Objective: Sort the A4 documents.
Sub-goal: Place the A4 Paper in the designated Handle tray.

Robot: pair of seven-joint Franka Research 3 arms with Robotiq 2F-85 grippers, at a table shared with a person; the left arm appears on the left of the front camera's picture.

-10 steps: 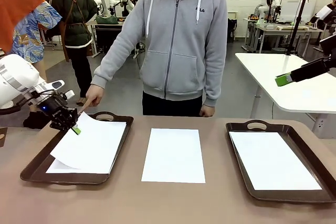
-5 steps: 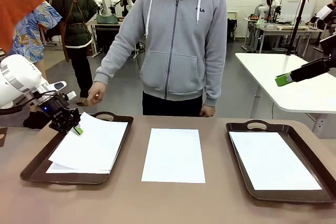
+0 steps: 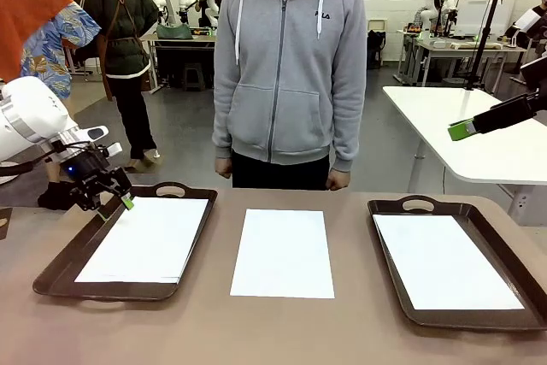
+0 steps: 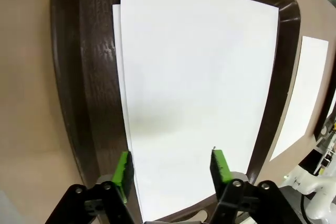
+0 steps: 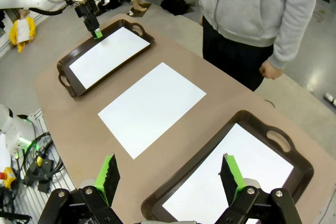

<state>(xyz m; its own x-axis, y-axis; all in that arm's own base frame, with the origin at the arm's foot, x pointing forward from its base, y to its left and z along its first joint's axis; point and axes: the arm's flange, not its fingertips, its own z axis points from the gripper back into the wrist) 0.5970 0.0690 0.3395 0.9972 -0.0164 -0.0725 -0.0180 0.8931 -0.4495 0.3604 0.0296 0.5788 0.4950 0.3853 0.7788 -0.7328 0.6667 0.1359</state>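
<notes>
- The brown worktop point(image 3: 350, 331) is carrying two dark brown handled plastic trays and thin blank white A4 paper sheets.
- One loose white A4 sheet point(image 3: 282, 252) is lying flat on the bare worktop at the centre, touching neither tray.
- The left dark brown tray point(image 3: 53, 273) is sitting at 9 o'clock of that sheet. It is holding two white sheets stacked point(image 3: 145, 238). In the left wrist view the top sheet is sitting slightly askew, so the lower sheet's edge point(image 4: 116, 35) is showing beside it.
- The right dark brown tray point(image 3: 416, 204) is sitting at 3 o'clock of the centre sheet, with one white sheet point(image 3: 444, 261) lying flat inside it.
- The left claw point(image 3: 115, 204) is hovering over the left tray's 11 o'clock corner. Its green-padded fingers point(image 4: 124, 167) are standing well apart and gripping nothing, with the top sheet lying beneath them.
- The right claw point(image 5: 171, 174) is hanging high at about 2 o'clock in the front view, off beyond the right tray. Its jaws are spread wide and holding nothing.
- A person in a grey hooded zip sweatshirt point(image 3: 291, 66) is standing at 12 o'clock behind the worktop, with both hands point(image 3: 338, 180) hanging at the sides and touching no paper.
</notes>
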